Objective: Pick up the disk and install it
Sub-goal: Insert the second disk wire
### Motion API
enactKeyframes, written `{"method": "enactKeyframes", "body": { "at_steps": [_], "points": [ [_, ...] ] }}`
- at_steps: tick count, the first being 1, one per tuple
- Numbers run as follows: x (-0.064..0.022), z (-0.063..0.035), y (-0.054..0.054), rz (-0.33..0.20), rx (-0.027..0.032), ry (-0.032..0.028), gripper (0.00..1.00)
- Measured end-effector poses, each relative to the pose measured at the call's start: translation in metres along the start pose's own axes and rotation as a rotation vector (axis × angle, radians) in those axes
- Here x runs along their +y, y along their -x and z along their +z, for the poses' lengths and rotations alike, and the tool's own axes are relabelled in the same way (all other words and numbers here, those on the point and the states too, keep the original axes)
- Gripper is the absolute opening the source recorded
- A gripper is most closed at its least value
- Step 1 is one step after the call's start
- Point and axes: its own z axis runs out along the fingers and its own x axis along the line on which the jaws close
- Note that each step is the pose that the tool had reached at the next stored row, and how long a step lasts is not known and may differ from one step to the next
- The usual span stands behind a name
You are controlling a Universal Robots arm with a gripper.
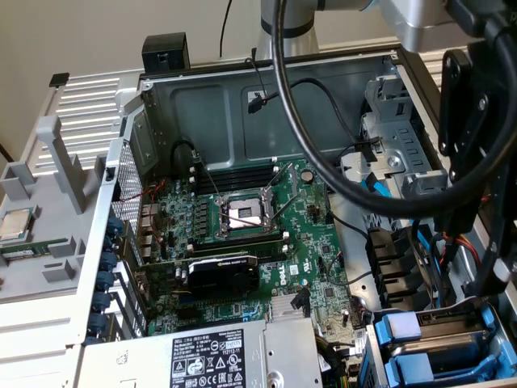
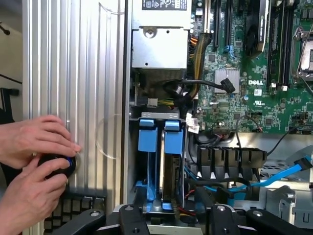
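Open computer chassis (image 1: 242,105), motherboard (image 1: 266,234) exposed. The claw (image 2: 178,220) hangs over the drive bay (image 2: 161,113); it is open. The disk (image 2: 161,169) stands on edge directly below the claw, between 2 blue carrier fronts (image 2: 146,134).

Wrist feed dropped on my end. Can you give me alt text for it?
The open, empty gripper faces two blue-fronted drive carriers standing side by side in an opened computer's drive bay. Around them are the green Dell motherboard and a grey power supply. Past a ribbed silver panel, a person's hands hold a small black object.
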Motion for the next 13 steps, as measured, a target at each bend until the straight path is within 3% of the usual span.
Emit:
{"method": "enactKeyframes", "body": {
  "at_steps": [5, 13],
  "points": [
    [0.0000, 0.0005, -0.0010, -0.038, -0.0015, -0.0015, 0.52],
    [0.0001, 0.0023, -0.0036, -0.055, -0.0026, 0.0065, 0.52]
  ]
}}
